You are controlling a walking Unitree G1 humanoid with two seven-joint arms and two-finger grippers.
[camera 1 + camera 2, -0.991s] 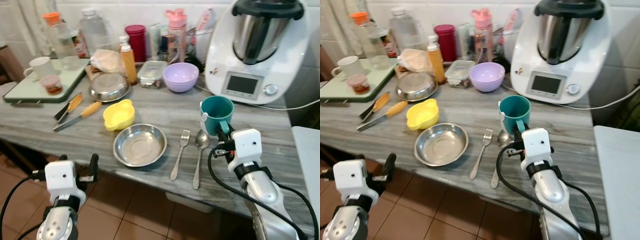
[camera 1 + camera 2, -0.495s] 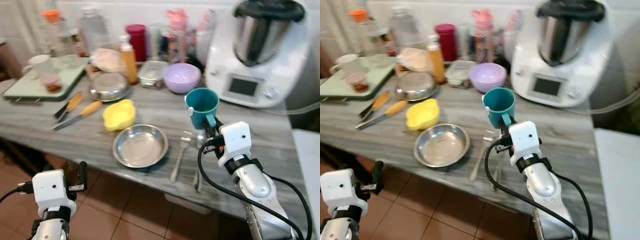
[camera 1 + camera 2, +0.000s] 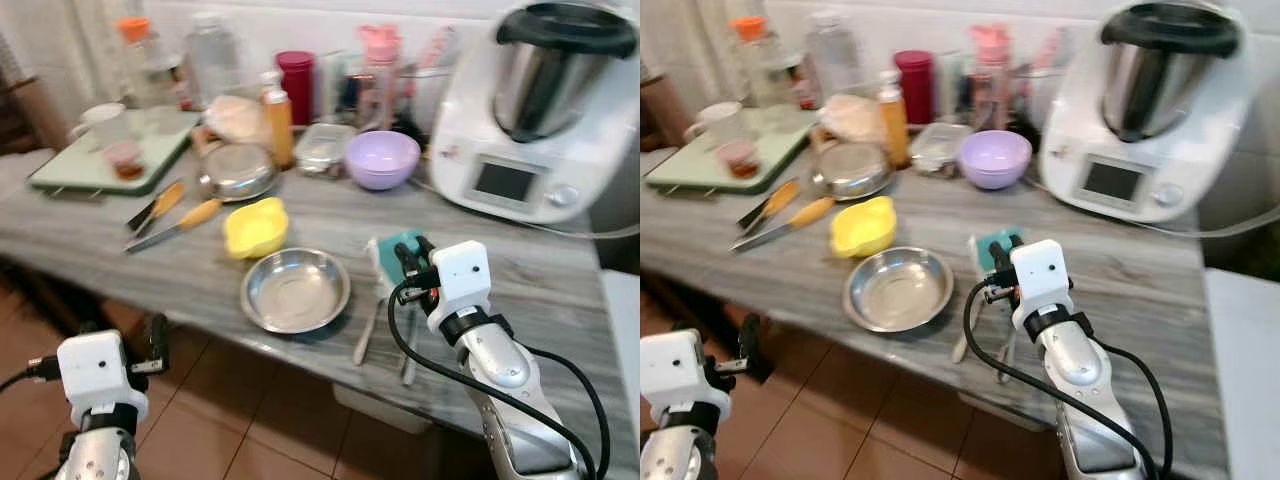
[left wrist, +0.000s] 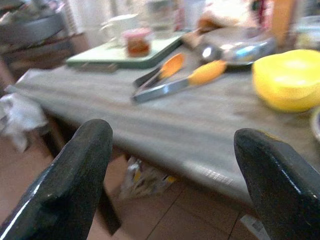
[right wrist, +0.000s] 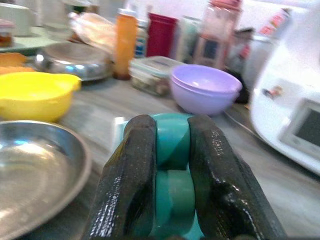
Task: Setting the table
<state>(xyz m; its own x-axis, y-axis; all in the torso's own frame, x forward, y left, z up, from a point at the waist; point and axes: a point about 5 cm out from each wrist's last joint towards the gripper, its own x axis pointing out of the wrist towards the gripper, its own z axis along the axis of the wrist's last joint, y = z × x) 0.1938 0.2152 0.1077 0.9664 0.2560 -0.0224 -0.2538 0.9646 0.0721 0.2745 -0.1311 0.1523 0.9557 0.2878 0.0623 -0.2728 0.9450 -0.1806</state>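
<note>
Beside the steel plate point(image 3: 295, 290) on the worktop point(image 3: 200, 265), my right gripper point(image 5: 167, 165) is clamped on the teal mug point(image 5: 172, 145) by its handle, which I judge rigid, light but slippery, while my left gripper point(image 4: 172, 165) hangs apart.

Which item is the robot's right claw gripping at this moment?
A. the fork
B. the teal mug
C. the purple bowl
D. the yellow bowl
B: the right claw has its two black fingers clamped on the handle of the teal mug, held over the counter beside the steel plate.
</note>
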